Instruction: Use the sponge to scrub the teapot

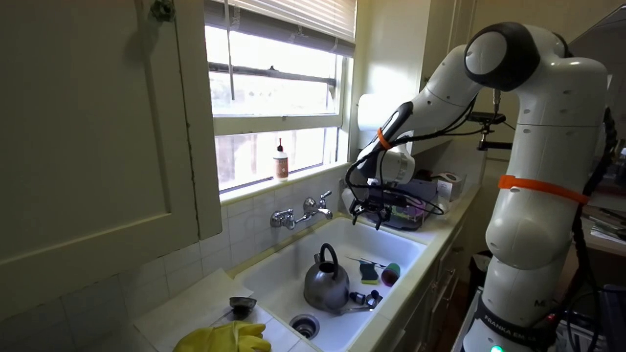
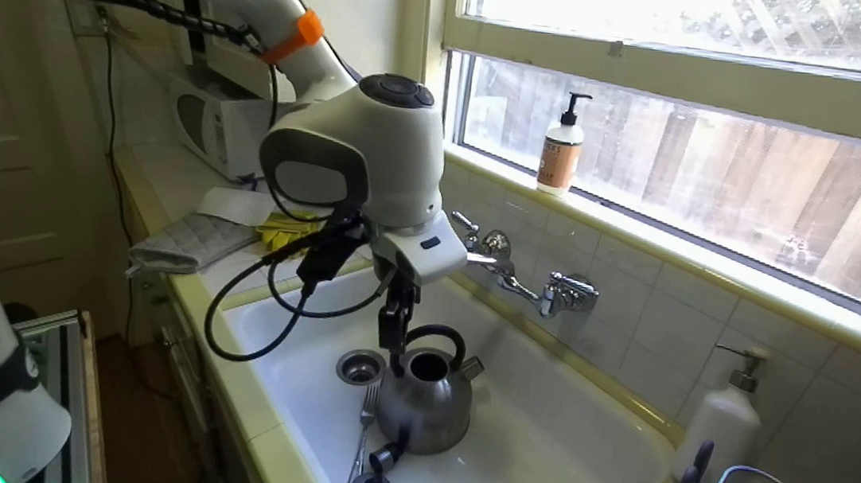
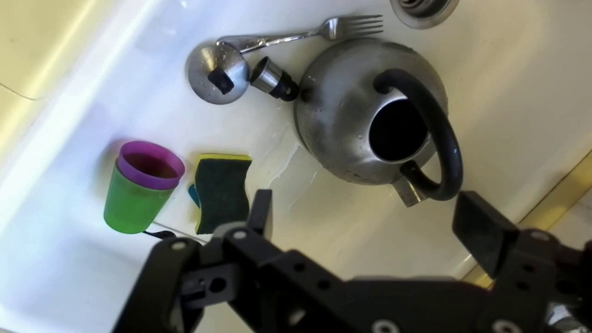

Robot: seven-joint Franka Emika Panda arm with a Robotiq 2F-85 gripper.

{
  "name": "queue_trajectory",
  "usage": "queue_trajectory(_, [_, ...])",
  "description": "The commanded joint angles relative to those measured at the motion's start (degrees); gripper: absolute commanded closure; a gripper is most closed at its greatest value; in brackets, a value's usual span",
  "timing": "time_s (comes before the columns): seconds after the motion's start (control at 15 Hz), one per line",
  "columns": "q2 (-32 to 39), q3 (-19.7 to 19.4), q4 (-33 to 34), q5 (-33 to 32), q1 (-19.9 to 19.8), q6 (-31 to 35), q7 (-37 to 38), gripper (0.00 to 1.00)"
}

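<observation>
Under a window (image 1: pixel 288 98), a white sink (image 1: pixel 274 281) set into the tiled bench (image 1: pixel 279 337). Robot arm (image 1: pixel 540 134) beside: up from its base, bent at the elbow, reaching across the basin, wrist turned down. Its hand (image 3: pixel 365 208) hangs above the sink, fingers (image 3: pixel 485 231) spread wide and pointing downward, nothing held, apart from the things below.

Teapot (image 3: pixel 342 111) upright in the sink, near the drain (image 1: pixel 304 326), dark mouth uncovered. Spout (image 3: pixel 409 192) aimed at the wall (image 1: pixel 244 230) that carries the tap (image 1: pixel 310 208). Black handle (image 3: pixel 446 138) arches over the opening in line with the spout, so the long axis runs across the basin.

Yellow gloves (image 1: pixel 220 337) on the bench, beyond the drain end. Nested cups (image 3: pixel 138 196), purple in green, on their side in the sink, mouth toward that end. Sponge (image 3: pixel 222 194) just beside them: dark green face showing, yellow at the edges, long axis up and down the wrist view; something blue (image 3: pixel 194 195) peeks out beneath. Sink floor lies between it and the teapot.

Lid (image 3: pixel 217 64) near the teapot, black knob (image 3: pixel 221 81) up. Fork (image 3: pixel 342 28) between lid and drain, tines toward the latter. Smallest, a silver-and-black piece (image 3: pixel 273 79) between lid and teapot; touching the pot or not, cannot tell. These three crowd the side away from the wall.
</observation>
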Motion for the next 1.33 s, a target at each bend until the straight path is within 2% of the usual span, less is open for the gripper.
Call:
queue_trajectory(0.0, [6.99,-0.28,4.68,1.99,-2.46,1.65,-3.17,0.0])
queue_trajectory(0.13, [9.86,-0.4,6.87,1.13,-4.1,0.66,-2.65,0.0])
queue_trajectory(0.27, [8.04,0.73,7.07,2.94,-5.15,-1.93,-2.67,0.0])
queue_trajectory(0.33, [8.26,0.35,5.92,0.34,-4.79,0.08,-1.42,0.0])
queue_trajectory(0.8, [8.32,0.82,6.78,1.12,-5.0,-0.2,-1.48,0.0])
queue_trajectory(1.07, [15.94,-0.43,9.8,-2.92,-4.21,9.11,4.16,0.0])
queue_trajectory(1.27, [23.1,-0.05,14.31,-2.61,-5.57,12.07,-0.15,0.0])
